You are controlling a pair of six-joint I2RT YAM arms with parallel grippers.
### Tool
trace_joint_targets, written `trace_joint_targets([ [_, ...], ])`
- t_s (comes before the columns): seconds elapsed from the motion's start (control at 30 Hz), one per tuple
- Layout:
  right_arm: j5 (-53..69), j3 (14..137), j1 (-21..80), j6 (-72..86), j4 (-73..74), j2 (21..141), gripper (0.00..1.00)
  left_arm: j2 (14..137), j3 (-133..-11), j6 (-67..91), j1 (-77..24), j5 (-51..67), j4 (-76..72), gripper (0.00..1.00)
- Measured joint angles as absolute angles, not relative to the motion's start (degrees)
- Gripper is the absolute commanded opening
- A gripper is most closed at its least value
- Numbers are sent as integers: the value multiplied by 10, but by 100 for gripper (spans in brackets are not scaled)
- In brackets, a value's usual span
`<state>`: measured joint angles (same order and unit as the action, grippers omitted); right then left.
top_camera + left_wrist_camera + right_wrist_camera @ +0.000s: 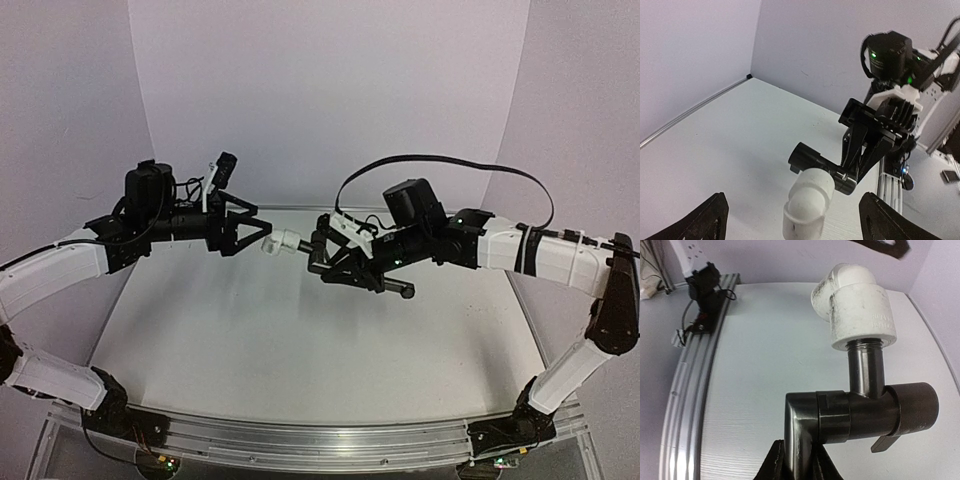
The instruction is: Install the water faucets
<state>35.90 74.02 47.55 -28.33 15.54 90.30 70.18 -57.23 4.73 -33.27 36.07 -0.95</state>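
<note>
Over the white table we reckon it's nearly done: white fitting threaded on the faucet our right gripper clamps, left gripper gaping empty.

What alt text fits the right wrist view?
The right gripper, at the bottom of the frame, clamps a black faucet whose upright threaded stem is capped by a white elbow fitting. Behind them are the white table and an aluminium rail at left.

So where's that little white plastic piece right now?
The white fitting hangs mid-air at the top view's centre, screwed onto the black faucet held by the right gripper, just beyond the open left gripper's fingertips.
</note>
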Motion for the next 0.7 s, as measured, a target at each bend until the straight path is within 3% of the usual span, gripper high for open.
trace_joint_targets([
  [0.23,228,739,479,-318,155,903,0,716,-548,281,-221,348,-63,93],
  [0.33,151,739,496,-346,155,903,0,768,-575,408,-218,384,-80,89],
  [0.7,-91,758,568,-478,138,961,0,868,-544,752,-231,468,-174,94],
])
